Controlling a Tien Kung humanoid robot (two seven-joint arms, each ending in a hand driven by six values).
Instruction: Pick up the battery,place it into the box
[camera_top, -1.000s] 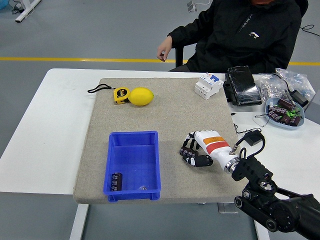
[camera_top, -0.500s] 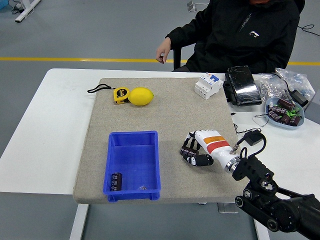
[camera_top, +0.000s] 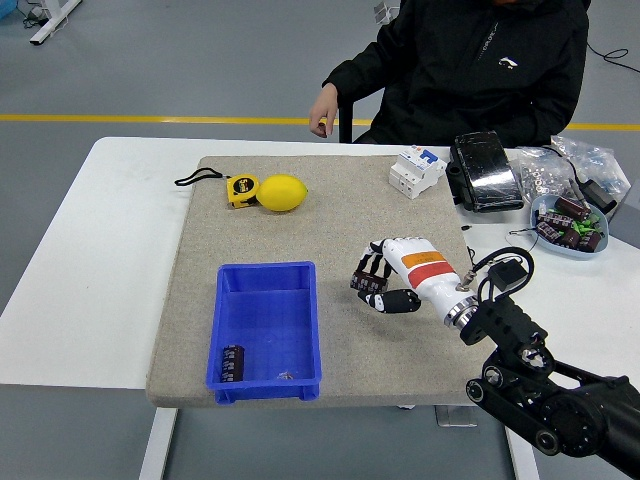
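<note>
Inside the rectangular blue plastic box (camera_top: 266, 330), the cylindrical dark battery (camera_top: 233, 361) is lying at its near-left corner, while the right hand (camera_top: 385, 284), curled around something dark, is raised to its right.

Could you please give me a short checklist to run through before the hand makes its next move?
1. Grasp: right hand has its fingers curled around something dark; whether it is a battery, cannot tell.
2. Blue box upright, open side up, on the grey mat: ok.
3. Room in the box: one battery lies at its near left corner, the rest free: ok.
4. Path from hand to box over bare mat: ok.
5. Person's hand is beyond the table's far edge: ok.
</note>
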